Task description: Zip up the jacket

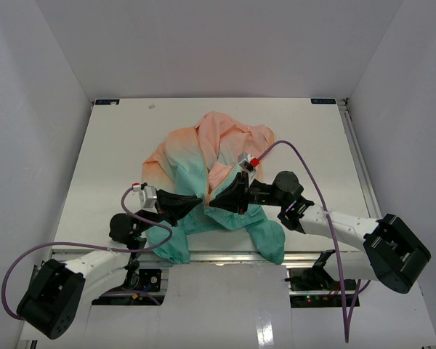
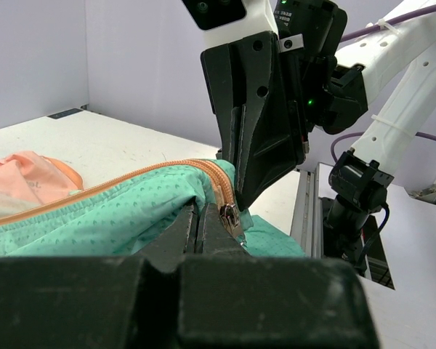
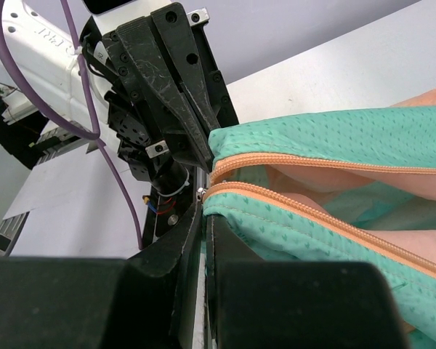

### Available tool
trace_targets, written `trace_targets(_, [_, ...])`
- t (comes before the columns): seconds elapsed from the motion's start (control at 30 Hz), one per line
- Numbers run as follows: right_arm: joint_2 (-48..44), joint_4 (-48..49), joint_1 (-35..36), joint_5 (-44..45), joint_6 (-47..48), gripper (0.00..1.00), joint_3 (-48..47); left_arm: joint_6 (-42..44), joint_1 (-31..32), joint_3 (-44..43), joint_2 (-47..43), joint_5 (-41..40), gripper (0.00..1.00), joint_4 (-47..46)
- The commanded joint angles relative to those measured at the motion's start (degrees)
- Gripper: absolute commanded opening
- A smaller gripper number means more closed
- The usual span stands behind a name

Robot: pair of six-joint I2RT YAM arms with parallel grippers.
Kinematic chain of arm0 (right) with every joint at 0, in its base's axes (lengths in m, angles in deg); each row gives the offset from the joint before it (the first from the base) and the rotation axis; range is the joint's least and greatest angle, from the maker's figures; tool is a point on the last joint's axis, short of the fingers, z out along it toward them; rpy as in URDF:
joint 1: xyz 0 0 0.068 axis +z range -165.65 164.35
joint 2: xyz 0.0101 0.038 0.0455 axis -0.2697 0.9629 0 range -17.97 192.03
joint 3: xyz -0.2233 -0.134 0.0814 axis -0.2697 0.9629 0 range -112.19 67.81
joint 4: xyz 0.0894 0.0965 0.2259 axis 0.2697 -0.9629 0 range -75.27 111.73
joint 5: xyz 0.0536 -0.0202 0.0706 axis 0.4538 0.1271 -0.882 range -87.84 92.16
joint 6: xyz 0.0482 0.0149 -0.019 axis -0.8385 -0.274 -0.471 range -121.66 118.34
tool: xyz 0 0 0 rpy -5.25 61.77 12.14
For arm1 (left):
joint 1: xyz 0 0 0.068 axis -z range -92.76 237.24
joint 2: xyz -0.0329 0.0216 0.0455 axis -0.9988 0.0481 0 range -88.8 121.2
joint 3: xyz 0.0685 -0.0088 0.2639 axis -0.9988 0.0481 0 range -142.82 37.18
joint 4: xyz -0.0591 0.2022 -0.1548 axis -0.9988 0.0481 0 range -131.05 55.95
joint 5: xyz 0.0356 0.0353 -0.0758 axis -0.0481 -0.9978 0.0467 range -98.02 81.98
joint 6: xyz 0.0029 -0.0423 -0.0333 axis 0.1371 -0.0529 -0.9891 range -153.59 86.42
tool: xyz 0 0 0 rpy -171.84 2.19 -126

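Jacket (image 1: 203,156) lay on the counter (image 1: 109,160), its zipper (image 3: 312,166) running from the teal hem at both hands away toward the peach top. Left hand (image 1: 191,203) and right hand (image 1: 216,198) were each clamped on the hem beside the slider (image 2: 229,216).

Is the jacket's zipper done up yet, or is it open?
Open. In the right wrist view the two orange zipper tracks of the jacket spread apart from the slider, inner fabric showing between them.

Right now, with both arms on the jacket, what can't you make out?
Top view: the zipper's bottom end, covered by both arms' jaws meeting over the jacket.
Left wrist view: whether the zipper slider holds both tracks; the left jaws hide its base.
Right wrist view: the zipper tracks' far end, cut off by the right edge.
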State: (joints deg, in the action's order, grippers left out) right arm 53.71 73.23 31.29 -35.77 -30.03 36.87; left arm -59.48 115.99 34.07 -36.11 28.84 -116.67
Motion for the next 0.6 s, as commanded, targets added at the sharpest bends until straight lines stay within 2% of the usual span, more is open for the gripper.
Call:
trace_targets(0.0, [-0.2, 5.0, -0.3, -1.0, -1.4, 0.08, 0.2, 1.4, 0.3, 5.6, -1.5, 1.0, 0.0, -28.7])
trace_targets(0.57, [0.3, 7.7, -2.0, -4.2, -4.5, 0.08, -0.6, 0.1, 0.5, 5.1, -1.9, 4.4, 0.0, -28.8])
